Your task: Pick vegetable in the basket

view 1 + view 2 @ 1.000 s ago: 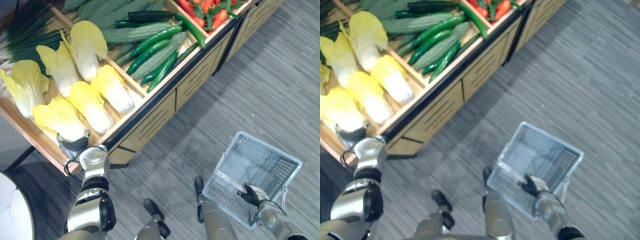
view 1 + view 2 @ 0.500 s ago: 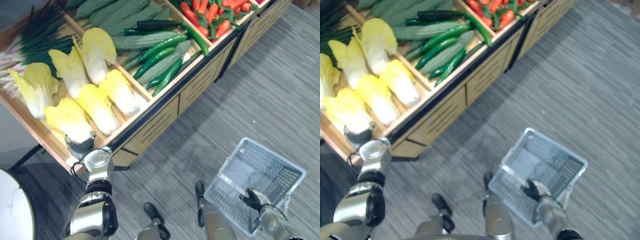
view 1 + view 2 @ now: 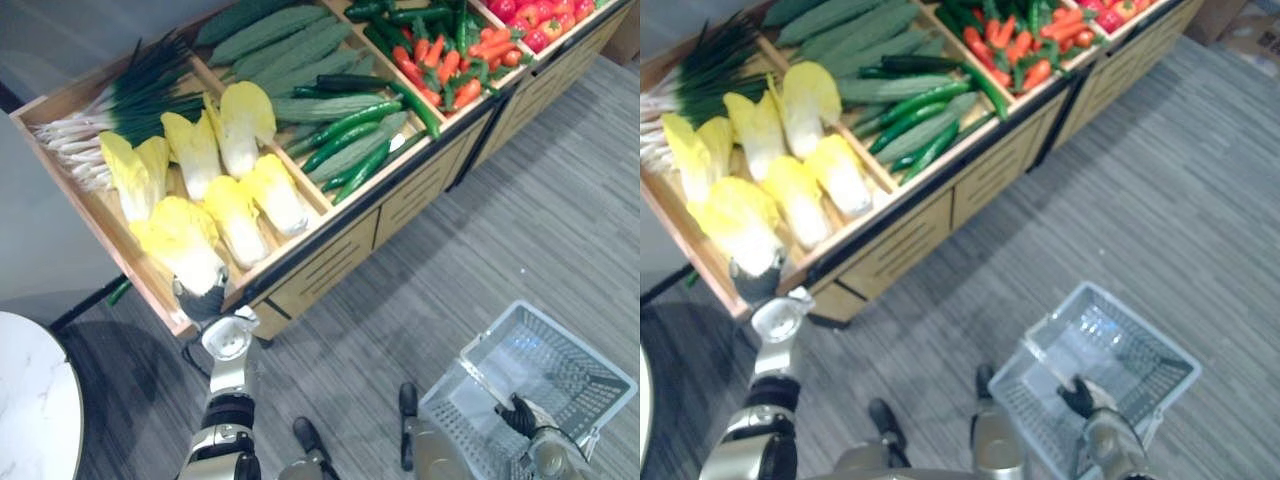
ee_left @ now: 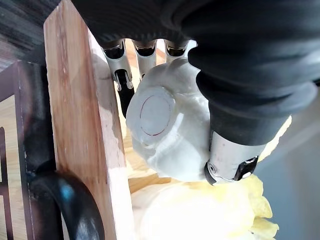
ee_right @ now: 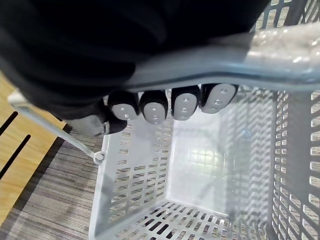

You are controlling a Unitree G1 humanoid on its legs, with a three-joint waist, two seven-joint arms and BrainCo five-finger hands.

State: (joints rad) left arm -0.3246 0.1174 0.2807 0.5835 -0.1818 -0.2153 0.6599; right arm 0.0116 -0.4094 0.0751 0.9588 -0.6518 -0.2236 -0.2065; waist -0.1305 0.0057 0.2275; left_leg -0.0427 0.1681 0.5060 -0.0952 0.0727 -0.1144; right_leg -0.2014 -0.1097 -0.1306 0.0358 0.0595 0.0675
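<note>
Seen from my remote desk: the robot's left hand (image 3: 204, 301) is clamped on the white base of a napa cabbage (image 3: 184, 243) at the near corner of the wooden produce stand (image 3: 322, 268). Its fingers (image 4: 122, 75) curl along one side and its thumb (image 4: 232, 161) along the other (the stalk end sits just beside the stand's wooden rim). I see the cabbage lying among other yellow cabbages, cucumbers (image 3: 350, 125) one compartment over. The right hand (image 3: 520, 415) is wrapped round the handle (image 5: 260, 55) of the grey plastic basket (image 3: 545, 360), well apart from the stand.
</note>
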